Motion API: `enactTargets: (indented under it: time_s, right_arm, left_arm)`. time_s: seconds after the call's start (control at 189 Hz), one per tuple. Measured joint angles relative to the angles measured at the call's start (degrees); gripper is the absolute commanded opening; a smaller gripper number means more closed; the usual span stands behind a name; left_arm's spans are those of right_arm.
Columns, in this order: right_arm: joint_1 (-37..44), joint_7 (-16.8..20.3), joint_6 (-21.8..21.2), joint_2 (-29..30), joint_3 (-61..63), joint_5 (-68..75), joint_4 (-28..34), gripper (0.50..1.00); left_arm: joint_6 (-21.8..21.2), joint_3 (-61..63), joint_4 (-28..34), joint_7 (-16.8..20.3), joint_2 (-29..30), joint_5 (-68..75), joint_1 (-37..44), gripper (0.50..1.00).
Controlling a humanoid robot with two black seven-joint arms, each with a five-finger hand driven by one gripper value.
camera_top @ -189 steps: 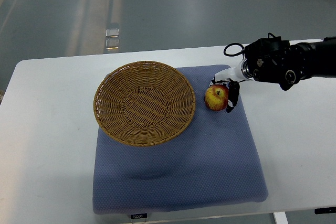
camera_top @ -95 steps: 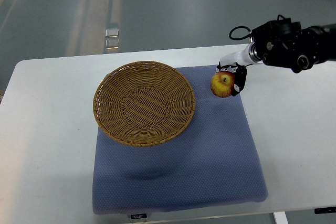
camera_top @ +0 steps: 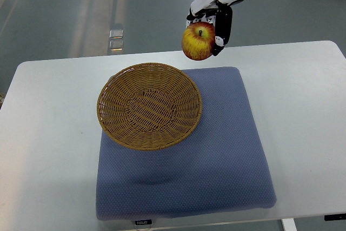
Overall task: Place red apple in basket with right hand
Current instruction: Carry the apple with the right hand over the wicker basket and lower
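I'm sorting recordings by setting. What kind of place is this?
Probably a lab or industrial hall: a plain white table on a bare polished grey floor, set up with only a blue cushion, wicker basket and one apple.

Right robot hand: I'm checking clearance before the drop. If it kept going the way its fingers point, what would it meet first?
The right robot hand holds the red apple, fingers pointing down. It would probably meet the blue cushion beside the basket; depth is unclear.

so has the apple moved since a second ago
Yes. The apple, held in the right hand, has left the blue mat and now sits higher in the picture, past the basket's far-right rim.
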State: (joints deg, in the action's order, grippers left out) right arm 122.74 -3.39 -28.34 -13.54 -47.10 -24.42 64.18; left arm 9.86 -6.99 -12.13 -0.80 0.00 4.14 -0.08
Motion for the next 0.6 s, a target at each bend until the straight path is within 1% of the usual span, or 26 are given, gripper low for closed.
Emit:
enactTargets:
  time_s: [0.053, 0.169, 0.264, 0.322, 0.444, 0.56, 0.602]
  right_arm:
    - [-1.1, -1.4, 2.7, 1.4, 0.2, 0.9, -0.3, 0.533]
    - [-4.0, -5.9, 9.6, 5.7, 2.4, 3.2, -1.6, 0.533]
    - [-6.2, -7.1, 13.7, 10.6, 5.3, 4.4, -2.3, 0.533]
    - [-7.4, -7.4, 16.1, 12.4, 6.3, 4.8, -2.7, 0.533]
    - [-9.8, -7.3, 18.9, 13.4, 6.8, 4.7, -4.9, 0.533]
    - [-13.6, -6.8, 19.7, 13.5, 6.2, 3.9, -8.3, 0.533]
    - [-15.5, -6.0, 19.8, 13.5, 6.1, 3.2, -9.7, 0.533]
  left_arm:
    - [0.0, 0.0, 0.0, 0.0, 0.0, 0.0, 0.0, 1.000]
    - [0.0, 0.0, 0.1, 0.0, 0.0, 0.0, 0.0, 1.000]
    - [0.0, 0.0, 0.1, 0.0, 0.0, 0.0, 0.0, 1.000]
    - [0.0, -0.1, 0.1, 0.0, 0.0, 0.0, 0.0, 1.000]
    - [0.0, -0.2, 0.1, 0.0, 0.0, 0.0, 0.0, 1.000]
    - [0.0, -0.4, 0.2, 0.0, 0.0, -0.1, 0.0, 1.000]
    - [0.0, -0.4, 0.2, 0.0, 0.0, -0.1, 0.0, 1.000]
